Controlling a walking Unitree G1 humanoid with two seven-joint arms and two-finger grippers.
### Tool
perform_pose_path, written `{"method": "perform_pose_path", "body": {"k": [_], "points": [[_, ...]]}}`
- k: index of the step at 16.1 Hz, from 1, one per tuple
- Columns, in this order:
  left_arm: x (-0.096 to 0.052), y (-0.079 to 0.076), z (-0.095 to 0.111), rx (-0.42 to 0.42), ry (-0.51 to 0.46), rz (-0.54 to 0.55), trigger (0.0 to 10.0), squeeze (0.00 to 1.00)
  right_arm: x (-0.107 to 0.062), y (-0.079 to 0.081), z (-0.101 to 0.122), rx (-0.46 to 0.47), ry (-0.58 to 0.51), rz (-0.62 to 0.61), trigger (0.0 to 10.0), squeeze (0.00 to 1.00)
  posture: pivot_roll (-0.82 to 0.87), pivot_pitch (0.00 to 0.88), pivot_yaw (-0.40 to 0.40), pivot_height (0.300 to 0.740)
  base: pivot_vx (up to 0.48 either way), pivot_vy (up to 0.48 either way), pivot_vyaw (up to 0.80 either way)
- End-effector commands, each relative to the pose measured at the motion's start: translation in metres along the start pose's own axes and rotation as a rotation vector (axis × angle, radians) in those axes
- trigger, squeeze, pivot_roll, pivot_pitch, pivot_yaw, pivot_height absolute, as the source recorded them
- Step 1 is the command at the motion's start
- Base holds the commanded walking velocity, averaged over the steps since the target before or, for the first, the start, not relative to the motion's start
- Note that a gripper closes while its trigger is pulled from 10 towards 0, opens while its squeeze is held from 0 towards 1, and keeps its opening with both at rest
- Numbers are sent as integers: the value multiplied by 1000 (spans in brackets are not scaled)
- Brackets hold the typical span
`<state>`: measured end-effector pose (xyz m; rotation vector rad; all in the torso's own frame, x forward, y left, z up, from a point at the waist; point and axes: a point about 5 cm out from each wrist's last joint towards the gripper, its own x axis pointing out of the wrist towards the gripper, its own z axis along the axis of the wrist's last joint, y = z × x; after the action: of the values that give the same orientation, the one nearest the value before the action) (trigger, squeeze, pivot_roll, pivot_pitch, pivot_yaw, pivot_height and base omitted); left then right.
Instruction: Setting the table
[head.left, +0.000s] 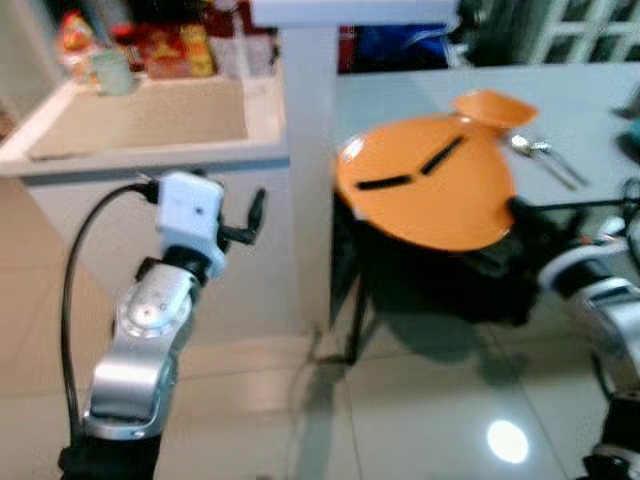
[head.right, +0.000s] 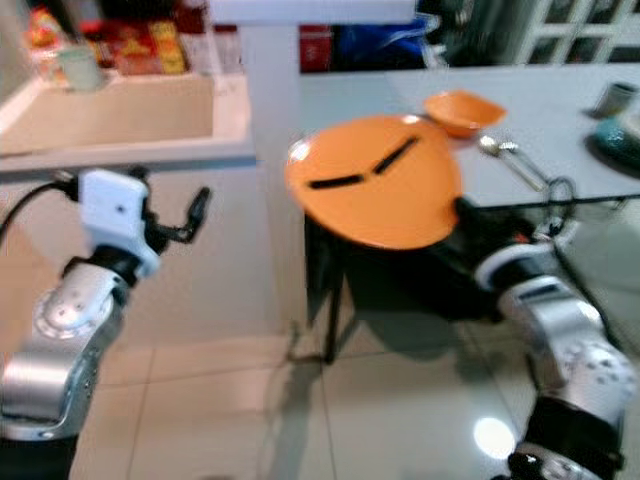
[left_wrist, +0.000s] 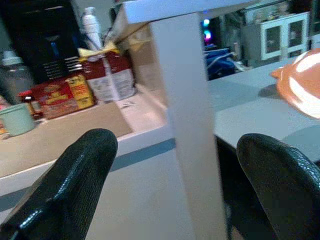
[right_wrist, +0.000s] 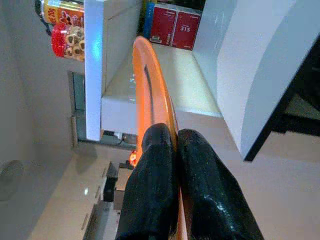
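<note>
— What have you got on the right side?

— My right gripper (right_wrist: 172, 150) is pinched tight on the near rim of the orange plate (head.left: 425, 180); in the wrist view the two black fingers (right_wrist: 150, 190) press together with the plate's edge between them. I hold the plate tilted in the air at the table's (head.left: 580, 120) near left corner, partly over the tabletop. Two dark strips lie across its face; I cannot tell what they are.

— And the table itself?

— An orange bowl (head.left: 495, 107) sits on it just beyond the plate, and cutlery (head.left: 540, 155) lies to the bowl's right.

— The left arm?

— My left gripper (left_wrist: 175, 185) hangs raised and empty before the white counter (head.left: 150, 130), its fingers spread wide apart. A pale green cup (left_wrist: 17, 118) and red packets (left_wrist: 65, 90) stand at the counter's far edge, and a white post (head.left: 308, 150) rises between counter and table.
</note>
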<state>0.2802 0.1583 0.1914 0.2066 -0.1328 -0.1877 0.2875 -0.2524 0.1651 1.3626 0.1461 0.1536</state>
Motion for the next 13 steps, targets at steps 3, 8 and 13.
{"method": "perform_pose_path", "body": {"k": [3, 8, 13], "points": [[0, 5, 0, 12, 7, 12, 10000, 0, 7, 11, -6, 1, 24, 57, 10000, 0, 84, 0, -2, 740, 360, 0, -667], [-2, 3, -1, 11, 11, -5, 10000, 0, 8, 10, -4, -1, 19, 50, 10000, 0, 85, 0, -6, 740, 359, 0, -386], [-1, -2, -2, 12, 14, -35, 10000, 0, 10, 7, 0, 7, 4, 34, 10000, 0, 82, 0, -6, 740, 348, 0, -281]]}}
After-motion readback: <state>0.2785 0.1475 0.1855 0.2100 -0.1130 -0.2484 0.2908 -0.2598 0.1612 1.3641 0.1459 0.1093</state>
